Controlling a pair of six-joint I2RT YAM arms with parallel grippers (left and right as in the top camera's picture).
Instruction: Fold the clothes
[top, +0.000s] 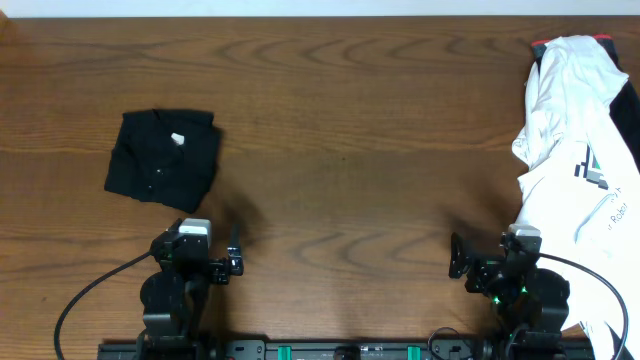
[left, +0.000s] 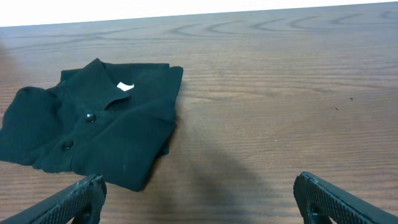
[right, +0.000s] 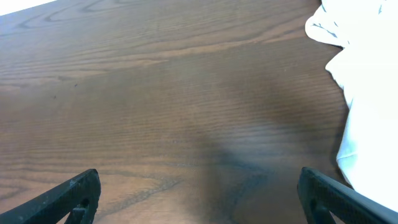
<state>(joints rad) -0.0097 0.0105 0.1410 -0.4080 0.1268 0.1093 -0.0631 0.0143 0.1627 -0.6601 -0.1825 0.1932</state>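
Folded blk shirt (top: 163, 157) at 10 o'clock on table (top: 350, 120); white tee (top: 575, 150) bunched at 3 o'clock. L gripper (left: 199, 205) & R gripper (right: 199, 202): jaws wide apart, empty.

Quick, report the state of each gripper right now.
Left gripper: open, empty; black shirt lies ahead of it.
Right gripper: open, empty; white T-shirt lies off to its right.

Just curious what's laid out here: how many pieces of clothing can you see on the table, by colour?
Black shirt: 1
White T-shirt: 1, maybe more bunched with it
Total: 2 clearly seen
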